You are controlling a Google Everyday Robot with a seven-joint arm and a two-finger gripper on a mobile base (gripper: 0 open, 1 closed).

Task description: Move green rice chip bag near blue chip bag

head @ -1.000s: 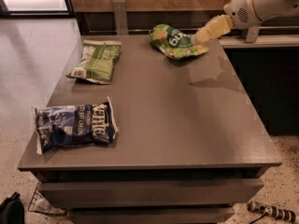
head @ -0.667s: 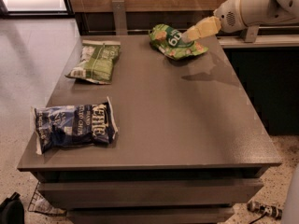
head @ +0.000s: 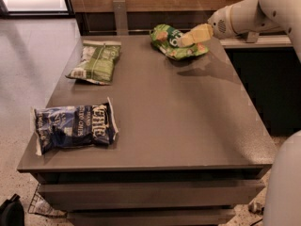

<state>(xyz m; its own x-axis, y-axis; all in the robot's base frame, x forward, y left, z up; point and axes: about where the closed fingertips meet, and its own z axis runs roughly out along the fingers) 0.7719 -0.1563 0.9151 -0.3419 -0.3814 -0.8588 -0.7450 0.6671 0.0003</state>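
One green rice chip bag (head: 167, 40), lime-green, crinkled, with a dark oval logo, lay near the worktop's (head: 164, 121) far right corner, the end effector (head: 182, 40) over it, open and not gripping it.

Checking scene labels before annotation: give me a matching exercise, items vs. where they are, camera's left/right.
Items:
1. green rice chip bag
2. blue chip bag
3. olive-green bag
4. gripper

Places:
A. front left of the table
B. reaching in from the right, at a bag
C. far right of the tabletop
D. far left of the tabletop

Pairs: 1-C, 2-A, 3-D, 4-B
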